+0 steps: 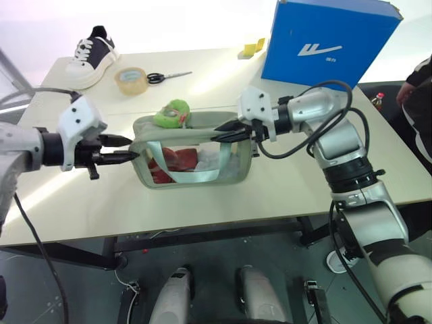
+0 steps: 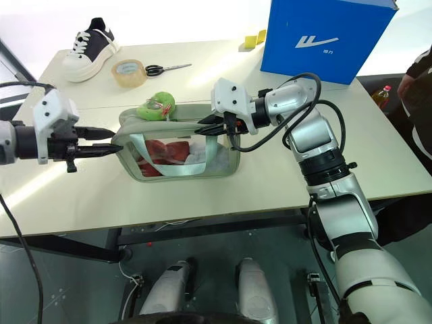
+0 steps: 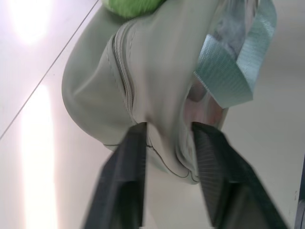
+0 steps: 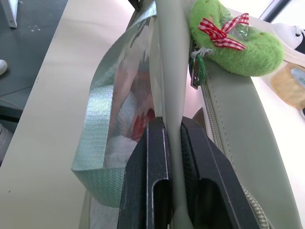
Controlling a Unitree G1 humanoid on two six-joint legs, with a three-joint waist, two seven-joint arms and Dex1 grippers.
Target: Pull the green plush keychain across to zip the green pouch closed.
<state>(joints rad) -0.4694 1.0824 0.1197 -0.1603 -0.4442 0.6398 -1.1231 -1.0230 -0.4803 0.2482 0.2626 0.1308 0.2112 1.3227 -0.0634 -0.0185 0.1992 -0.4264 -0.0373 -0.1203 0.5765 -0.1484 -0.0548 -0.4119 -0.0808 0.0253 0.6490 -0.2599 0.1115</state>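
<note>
From my head, the boxy sage-green pouch with clear sides [image 1: 192, 158] sits mid-table, the fuzzy green plush keychain [image 1: 173, 114] on its top near my left end. My left wrist shows my left jaws [image 3: 169, 136] closing at the pouch's end. My right wrist shows my right jaws [image 4: 174, 129] clamped on its top rim.

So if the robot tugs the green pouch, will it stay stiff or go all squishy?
Probably squishy. The green pouch has soft fabric edging that puckers where the left pincer is closing at its end. Its clear sides already bow, so it would likely sag. The right pincer pinching its rim should help steady it.
</note>
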